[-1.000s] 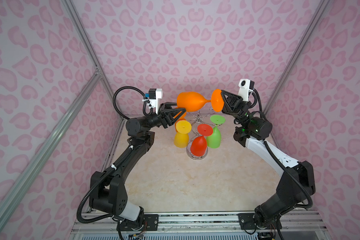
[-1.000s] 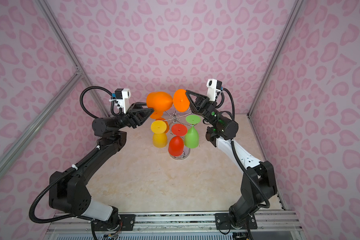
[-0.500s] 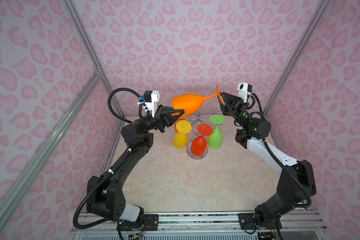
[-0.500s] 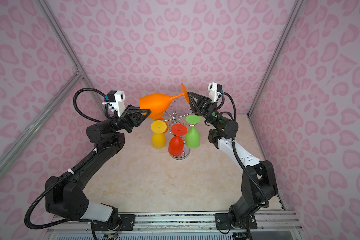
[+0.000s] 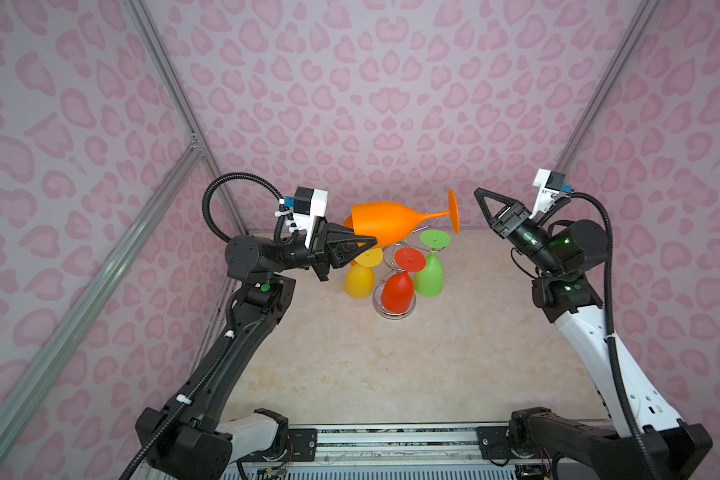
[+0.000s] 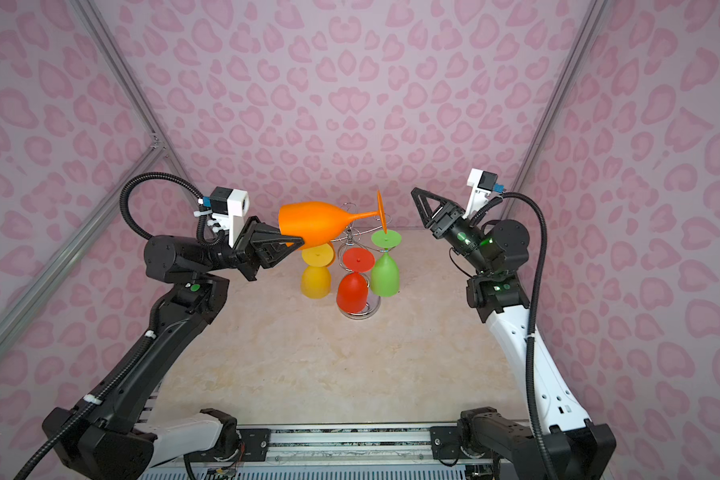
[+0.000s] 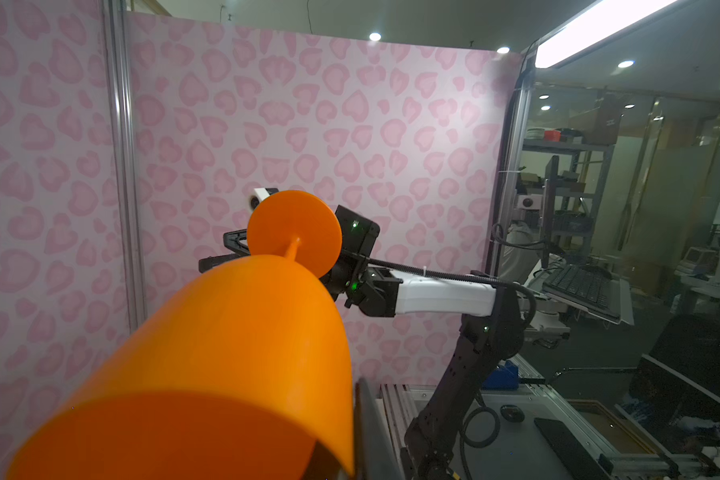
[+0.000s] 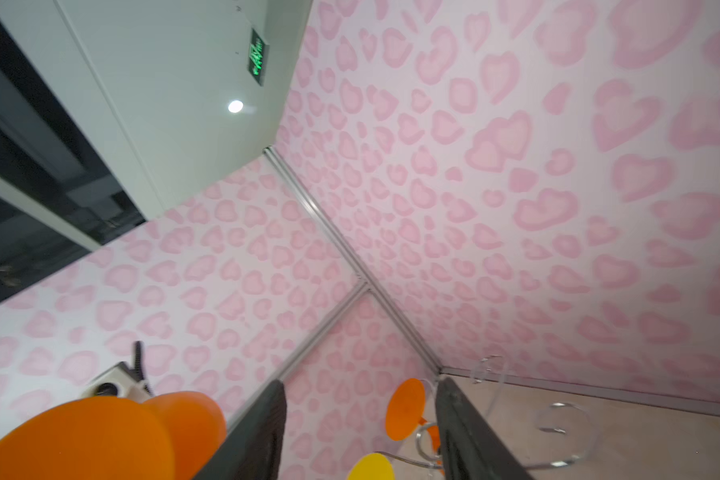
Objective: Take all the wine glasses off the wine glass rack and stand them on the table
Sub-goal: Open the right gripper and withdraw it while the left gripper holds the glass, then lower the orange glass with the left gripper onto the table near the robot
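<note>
An orange wine glass lies level in the air above the wine glass rack, its foot pointing right. My left gripper is shut on the rim of its bowl. The left wrist view shows that bowl filling the lower left, with one finger against its outer wall. My right gripper stands open to the right of the foot, apart from it and holding nothing.
A yellow glass, a red glass and a green glass hang upside down on the rack. Another orange glass hangs on a far hook, mostly hidden. Pink patterned walls close in the back and sides.
My right gripper let go of the orange glass's foot, opened and drew back to the right. My left gripper shut on the bowl and now holds the glass alone.
</note>
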### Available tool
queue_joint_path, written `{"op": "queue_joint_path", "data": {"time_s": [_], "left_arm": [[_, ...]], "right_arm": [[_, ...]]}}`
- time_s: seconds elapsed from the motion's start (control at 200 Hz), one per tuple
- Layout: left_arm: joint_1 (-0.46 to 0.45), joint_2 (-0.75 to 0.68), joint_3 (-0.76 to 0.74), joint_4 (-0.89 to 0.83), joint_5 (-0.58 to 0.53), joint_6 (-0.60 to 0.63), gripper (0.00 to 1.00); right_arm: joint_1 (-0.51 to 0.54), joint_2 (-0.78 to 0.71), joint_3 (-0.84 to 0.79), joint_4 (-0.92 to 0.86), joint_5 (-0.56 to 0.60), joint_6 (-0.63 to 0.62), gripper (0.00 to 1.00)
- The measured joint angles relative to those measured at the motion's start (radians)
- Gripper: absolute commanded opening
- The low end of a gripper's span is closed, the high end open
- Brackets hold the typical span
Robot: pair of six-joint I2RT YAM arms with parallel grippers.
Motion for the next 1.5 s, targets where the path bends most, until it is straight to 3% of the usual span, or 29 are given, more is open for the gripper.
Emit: {"op": "queue_joint_path", "data": {"time_s": [0.105,0.23,0.47,0.8,0.99,1.501], "left_arm": [[-0.058,-0.044,0.102,-0.453,-0.091,0.329,0.02],[-0.146,-0.079,0.163,-0.861,-0.244,0.623,0.02],[-0.369,-0.103,0.178,-1.325,-0.569,0.881,0.02],[-0.629,0.087,0.228,-1.619,-0.969,0.895,0.02],[-0.74,0.264,0.287,-1.735,-1.112,0.872,0.02],[-0.785,0.563,0.398,-1.897,-1.231,0.845,0.02]], "right_arm": [[-0.068,-0.049,-0.011,-0.252,0.129,-0.174,0.59],[-0.142,-0.087,-0.091,-0.425,0.187,-0.252,0.6],[-0.182,-0.094,-0.143,-0.5,0.204,-0.282,0.59],[-0.19,-0.065,-0.143,-0.5,0.205,-0.29,0.58],[-0.193,-0.057,-0.16,-0.5,0.205,-0.29,0.58],[-0.201,-0.068,-0.192,-0.465,0.204,-0.29,0.54]]}}
